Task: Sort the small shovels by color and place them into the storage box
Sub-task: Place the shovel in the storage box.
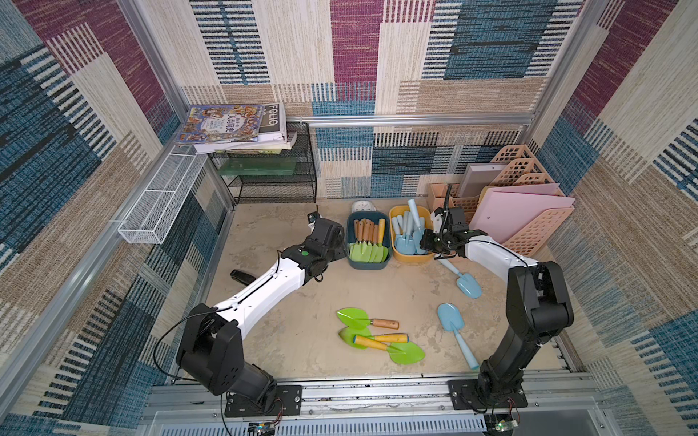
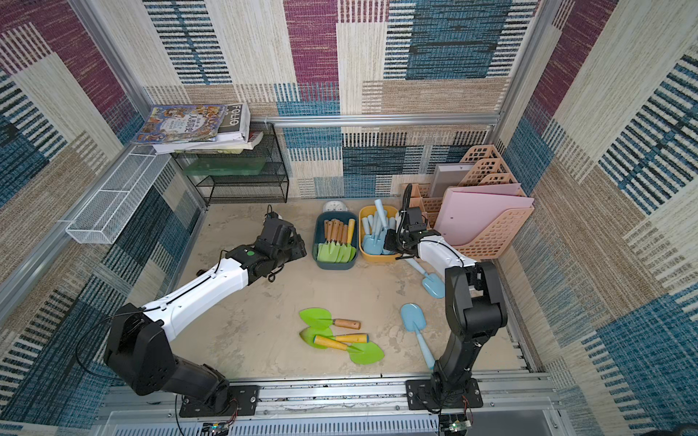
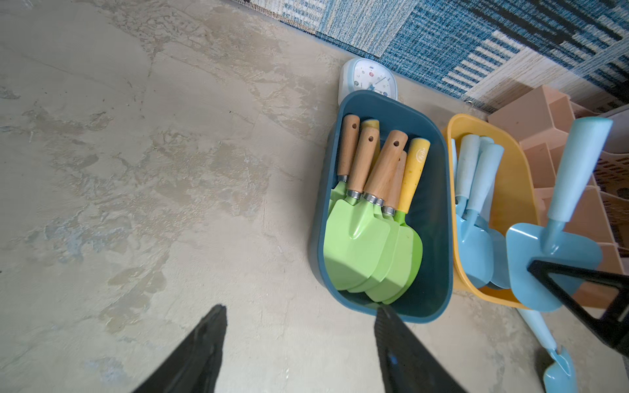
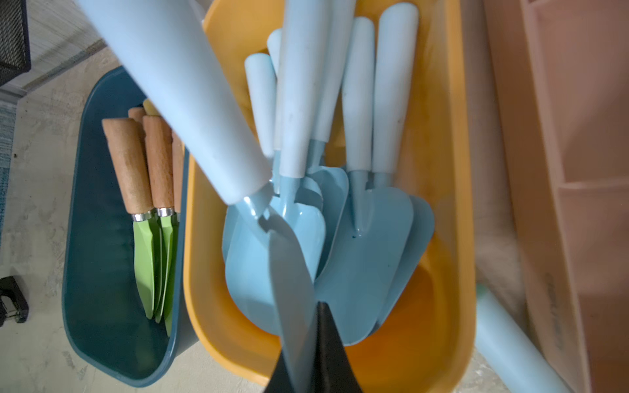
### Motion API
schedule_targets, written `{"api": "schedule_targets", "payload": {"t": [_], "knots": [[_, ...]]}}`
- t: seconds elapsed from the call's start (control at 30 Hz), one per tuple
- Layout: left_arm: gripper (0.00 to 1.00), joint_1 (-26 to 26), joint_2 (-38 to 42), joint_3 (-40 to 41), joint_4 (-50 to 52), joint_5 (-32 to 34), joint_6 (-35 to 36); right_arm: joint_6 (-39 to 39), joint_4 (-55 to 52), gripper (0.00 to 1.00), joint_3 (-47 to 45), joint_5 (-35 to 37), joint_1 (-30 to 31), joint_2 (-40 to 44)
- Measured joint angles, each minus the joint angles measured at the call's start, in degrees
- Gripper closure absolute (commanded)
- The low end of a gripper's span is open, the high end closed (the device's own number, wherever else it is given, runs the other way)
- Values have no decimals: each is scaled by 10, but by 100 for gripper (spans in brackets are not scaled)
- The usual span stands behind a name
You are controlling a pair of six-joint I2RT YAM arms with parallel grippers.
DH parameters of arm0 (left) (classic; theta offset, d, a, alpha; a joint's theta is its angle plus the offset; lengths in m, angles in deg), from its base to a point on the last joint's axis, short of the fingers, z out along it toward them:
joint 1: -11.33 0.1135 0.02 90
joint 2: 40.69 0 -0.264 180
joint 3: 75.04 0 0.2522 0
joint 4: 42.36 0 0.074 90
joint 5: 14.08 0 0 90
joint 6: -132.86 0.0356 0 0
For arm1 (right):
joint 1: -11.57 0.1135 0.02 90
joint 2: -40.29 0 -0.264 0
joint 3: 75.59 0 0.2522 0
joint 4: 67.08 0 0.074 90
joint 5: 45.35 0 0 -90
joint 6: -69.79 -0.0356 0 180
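A: Over the yellow oval plastic bin (image 4: 449, 143) at the far side, the right gripper (image 4: 306, 330) pinches a pale blue plastic shovel (image 4: 190, 102) by its blade edge.

B: Thin grip; it could pivot and drop outside. The left gripper (image 3: 299, 311) gapes empty.

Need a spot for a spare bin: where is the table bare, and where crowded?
Bare: the middle, between the blue bin and the loose green shovels; also back left, between the wire rack and the left gripper. Crowded: the right side, where the right gripper holds a blue shovel over the yellow bin, two loose blue shovels lying beside its arm.
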Motion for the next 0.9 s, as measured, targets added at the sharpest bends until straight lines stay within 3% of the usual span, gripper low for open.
{"api": "schedule_targets", "payload": {"t": [0.5, 0.6, 0.77, 0.9], "knots": [[30, 0, -13, -3, 0, -15, -2, -61, 29, 94, 12, -33, -31, -59], [30, 1, -13, -5, 2, -15, -2, -65, 22, 85, 23, -30, -32, -68], [29, 1, -17, -11, 10, -15, -2, -68, 4, 62, 50, -29, -29, -78], [29, 1, -17, -16, 16, -17, -2, -67, -22, 53, 56, -17, -25, -66]]}}
